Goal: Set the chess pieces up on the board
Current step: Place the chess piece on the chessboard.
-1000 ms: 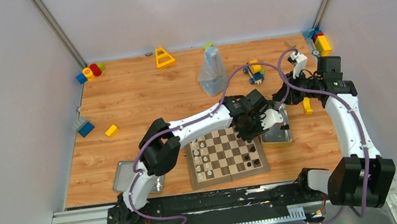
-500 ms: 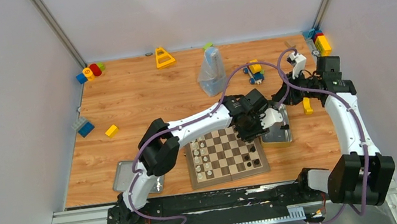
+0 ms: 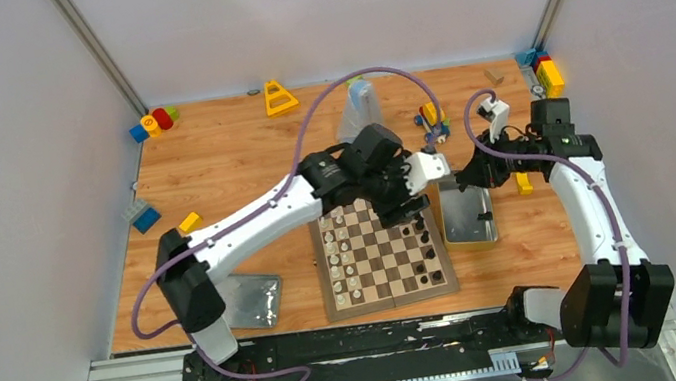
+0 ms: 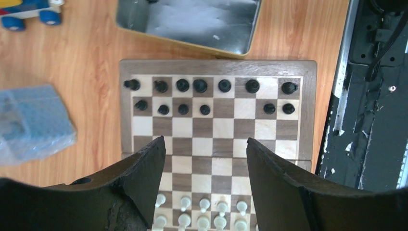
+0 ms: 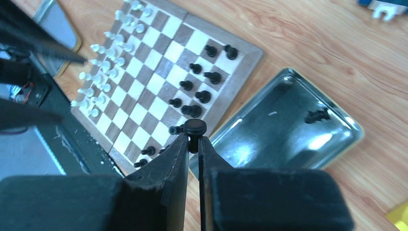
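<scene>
We find the square wooden chessboard [image 4: 211,126] by the near edge of the tabletop [image 3: 231,176], cream chess pieces [image 4: 185,203] ranked, black chess pieces [image 4: 200,85] three squares short. The left end effector [image 4: 207,144] is released and empty; the right end effector [image 5: 193,139] is clenched on one round-headed black piece [image 5: 195,127].

Square wooden chessboard [image 4: 214,147]: 1. Rectangular silver metal tins [image 5: 284,142]: 2. Small black chess pieces [image 4: 200,85] standing on the chessboard: 13. Loose black pieces [image 5: 316,115] in one tin: 2. Black piece [image 5: 195,127] pinched in the right gripper [image 5: 194,140]: 1. Cream-white chess pieces [image 4: 204,204]: partly hidden, uncountable
</scene>
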`<state>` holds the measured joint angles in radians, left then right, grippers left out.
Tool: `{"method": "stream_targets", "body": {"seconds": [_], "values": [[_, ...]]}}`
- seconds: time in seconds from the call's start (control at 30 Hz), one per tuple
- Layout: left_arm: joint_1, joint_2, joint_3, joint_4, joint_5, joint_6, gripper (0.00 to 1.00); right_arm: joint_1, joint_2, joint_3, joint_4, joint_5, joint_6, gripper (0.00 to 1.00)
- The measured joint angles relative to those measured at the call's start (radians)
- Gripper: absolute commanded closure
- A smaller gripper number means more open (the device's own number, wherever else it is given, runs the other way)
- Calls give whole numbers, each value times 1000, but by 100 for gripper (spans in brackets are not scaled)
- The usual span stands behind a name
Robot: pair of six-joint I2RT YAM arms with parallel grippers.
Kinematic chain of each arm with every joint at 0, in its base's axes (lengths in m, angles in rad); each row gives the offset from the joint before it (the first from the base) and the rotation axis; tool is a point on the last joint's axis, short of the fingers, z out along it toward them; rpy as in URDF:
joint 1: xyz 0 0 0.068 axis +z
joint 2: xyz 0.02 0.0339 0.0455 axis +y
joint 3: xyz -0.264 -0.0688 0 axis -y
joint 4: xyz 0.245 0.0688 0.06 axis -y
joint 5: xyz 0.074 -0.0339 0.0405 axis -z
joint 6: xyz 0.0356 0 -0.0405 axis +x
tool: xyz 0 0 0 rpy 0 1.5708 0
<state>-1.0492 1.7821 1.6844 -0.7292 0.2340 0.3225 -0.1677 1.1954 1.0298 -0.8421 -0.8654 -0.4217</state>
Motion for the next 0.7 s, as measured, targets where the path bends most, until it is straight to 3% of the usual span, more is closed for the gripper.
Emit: {"method": "stream_targets", "body": {"seconds": [0.17,0.37,0.5,0.7], "values": [[138,-134,-121,54,100,-49,28,82,0,27,-67,-43,-60,100],[333,-175,-174,126,354,-180,28,260,3,51,-102,-109,-107,99],[353,-179,-174,155,539,-182,27,346,65,124,-149,-186,-143,99],[338,-246,-259,203,719,-10,28,420,236,252,-264,-305,-230,99]]}}
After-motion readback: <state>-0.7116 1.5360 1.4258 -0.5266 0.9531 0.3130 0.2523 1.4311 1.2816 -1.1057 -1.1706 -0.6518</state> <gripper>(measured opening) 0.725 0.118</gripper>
